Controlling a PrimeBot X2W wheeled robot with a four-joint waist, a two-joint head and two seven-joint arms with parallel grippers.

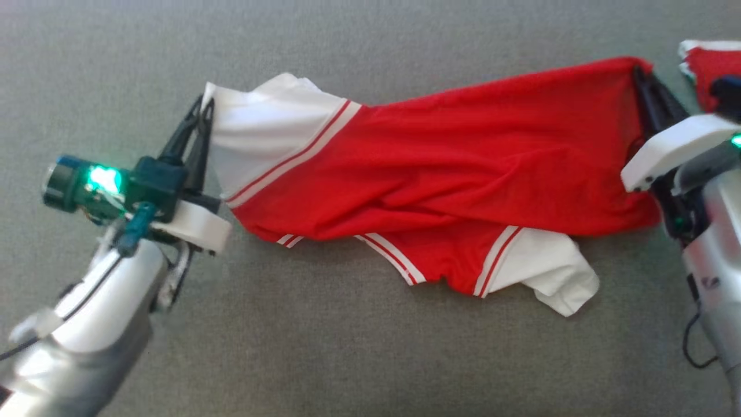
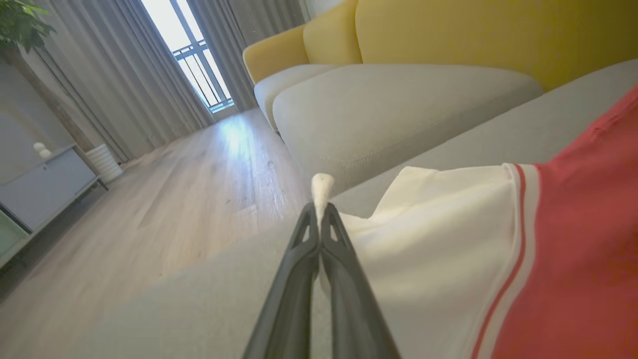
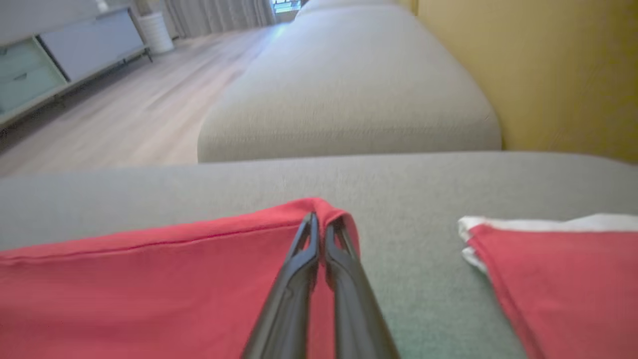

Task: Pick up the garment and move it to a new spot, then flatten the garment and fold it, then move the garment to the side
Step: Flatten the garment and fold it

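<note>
Both of my grippers are closed on the same red short-sleeved shirt with white, red-striped sleeves (image 1: pixel 440 168), which lies stretched across the grey fabric cushion (image 1: pixel 370 359). Its long axis runs side to side across the head view: the white sleeve end points to my left, the plain red end to my right. My left gripper (image 1: pixel 204 113) pinches the white sleeve's edge, fingers pressed together; the left wrist view adds a small tuft of white cloth poking out past the tips. My right gripper (image 1: pixel 641 78) is clamped on the far red corner, and the right wrist view shows red cloth wrapping over its fingertips. Long creases run through the body between the two grips, and the second white sleeve (image 1: pixel 556 278) spills out from under the near edge, flat on the cushion. To the right of my right gripper lies a red-and-white piece of cloth (image 1: pixel 709 69), apart from the shirt. The wrist views take in what lies past the cushion: a yellow sofa back (image 2: pixel 473 35), a pale wooden floor (image 2: pixel 174 209) and grey curtains (image 2: pixel 99 89) by a bright window (image 2: pixel 194 55).
</note>
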